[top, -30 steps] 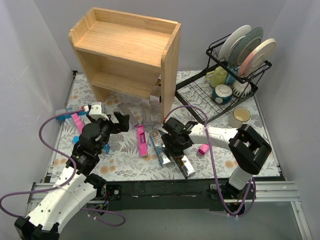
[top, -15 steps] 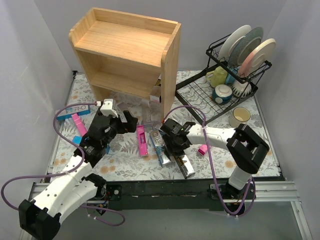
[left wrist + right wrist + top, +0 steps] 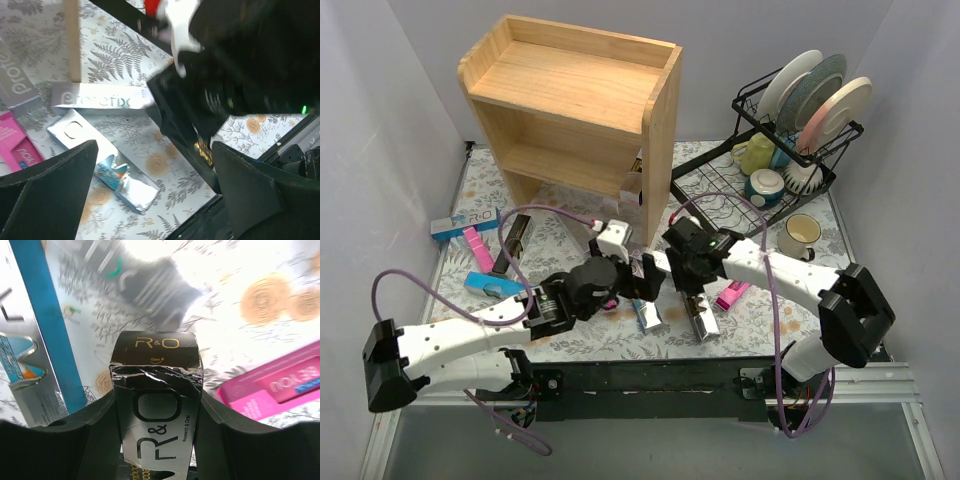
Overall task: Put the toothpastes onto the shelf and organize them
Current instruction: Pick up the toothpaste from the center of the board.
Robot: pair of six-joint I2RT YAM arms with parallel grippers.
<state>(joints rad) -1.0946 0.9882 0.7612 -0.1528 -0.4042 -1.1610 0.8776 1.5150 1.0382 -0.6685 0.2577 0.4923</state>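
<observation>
Matt unpainted wooden shelf (image 3: 570, 80), glossy black-and-silver foil-faced cardboard box (image 3: 156, 390), black metal wire dish rack (image 3: 720, 195), glossy pink carton (image 3: 280, 385)

Overhead view: even, diffuse light from above casts soft shadows beneath the shelf (image 3: 570, 75) and my arms on the desk (image 3: 760, 325). Right wrist view: white glare washes out the top, while the black-gold toothpaste box (image 3: 157, 390) is sharp. Left wrist view: upper right blurred, dark fingers (image 3: 45, 190) defocused.

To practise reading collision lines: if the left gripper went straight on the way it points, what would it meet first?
Most likely the right gripper, which crosses just ahead of the open left gripper. Depth is unclear, so the gap cannot be judged.
</observation>
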